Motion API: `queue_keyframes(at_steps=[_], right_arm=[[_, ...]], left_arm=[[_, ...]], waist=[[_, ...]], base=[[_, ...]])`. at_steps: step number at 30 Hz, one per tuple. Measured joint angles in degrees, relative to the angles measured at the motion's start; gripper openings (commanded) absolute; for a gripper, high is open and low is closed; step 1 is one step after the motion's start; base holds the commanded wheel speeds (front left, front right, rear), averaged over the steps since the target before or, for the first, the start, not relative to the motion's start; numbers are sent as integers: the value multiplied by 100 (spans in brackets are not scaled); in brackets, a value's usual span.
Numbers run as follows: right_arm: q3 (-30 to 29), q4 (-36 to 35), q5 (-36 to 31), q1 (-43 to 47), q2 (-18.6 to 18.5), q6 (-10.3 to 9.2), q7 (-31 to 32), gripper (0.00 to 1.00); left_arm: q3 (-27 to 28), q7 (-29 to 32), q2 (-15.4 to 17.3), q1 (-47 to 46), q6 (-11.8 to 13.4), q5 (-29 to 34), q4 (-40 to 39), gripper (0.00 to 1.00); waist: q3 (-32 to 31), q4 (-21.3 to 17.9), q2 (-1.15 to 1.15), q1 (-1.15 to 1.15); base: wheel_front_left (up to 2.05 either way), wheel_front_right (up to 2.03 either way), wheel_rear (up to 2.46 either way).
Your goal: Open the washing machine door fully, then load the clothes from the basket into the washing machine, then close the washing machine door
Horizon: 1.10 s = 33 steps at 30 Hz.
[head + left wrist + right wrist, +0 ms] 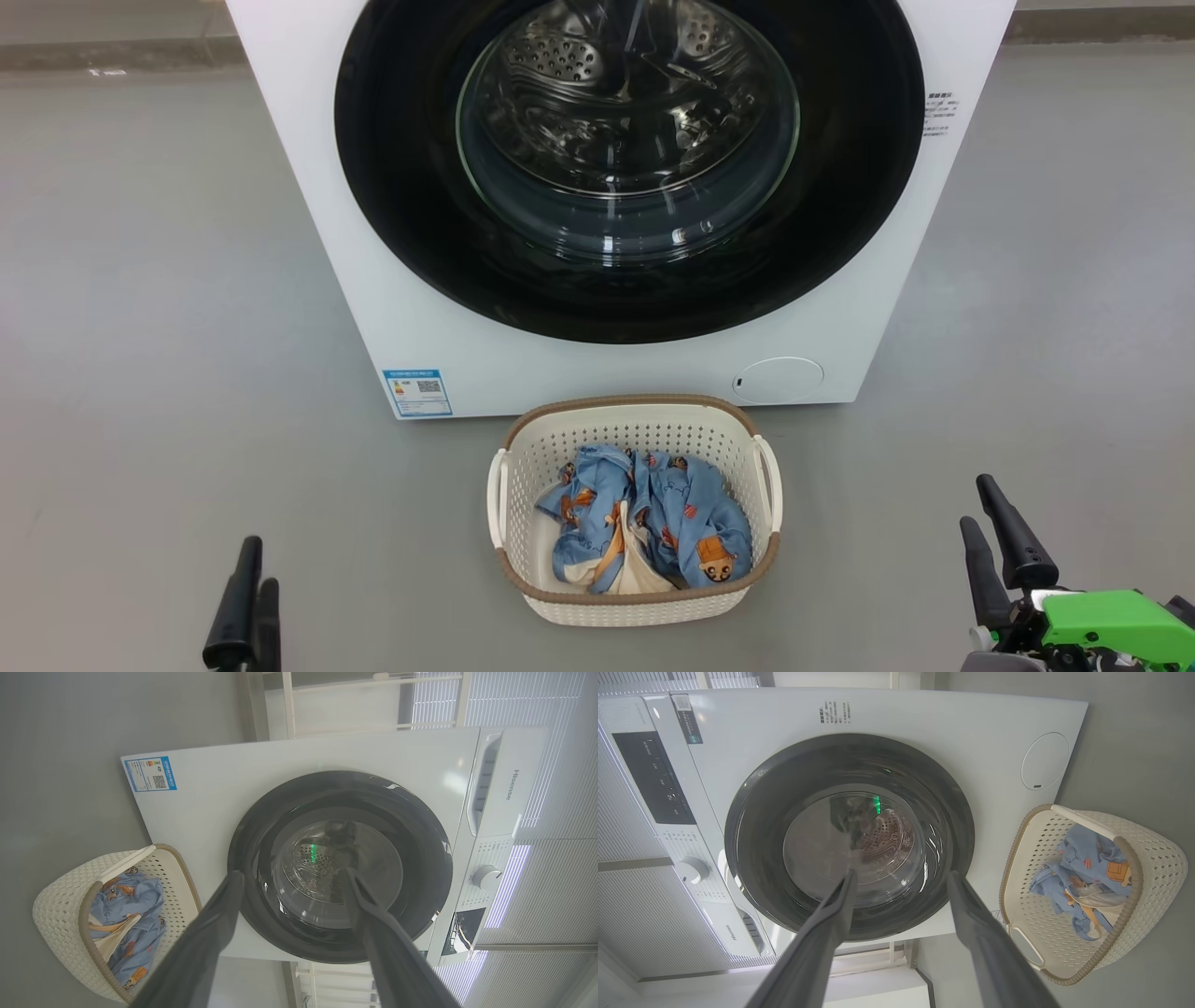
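Step one is pending: the washing machine door [627,159] is sitting shut on the washing machine [308,187]. The left gripper [293,872] and right gripper [902,873] are hanging wide and empty before it (the basket [635,403] of clothes [653,523] is lying just in front too). The next move is probably calling for hooking the door's edge.

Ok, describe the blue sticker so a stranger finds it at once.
Find the big white washing machine with its round black door. At the front's lower left corner sits a small blue-edged sticker with a QR code. It is the only blue patch there; the round cover at lower right is plain white.
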Motion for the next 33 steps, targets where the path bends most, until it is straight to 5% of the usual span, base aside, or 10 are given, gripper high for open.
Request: queue_keyframes(at_steps=[16, 33], right_arm=[[300, -191, -512, -136, -88, 0, -272, 100], [398, -115, -2301, -243, -158, 0, -527, 100]], left_arm=[[-387, -403, 321, -43, 0, 628, -202, 100], [-556, -697, 499, -165, 0, 2086, -203, 100]], waist=[[3, -1, 0, 0], [-6, -4, 0, -1]], base=[[0, 0, 0], [0, 0, 0]])
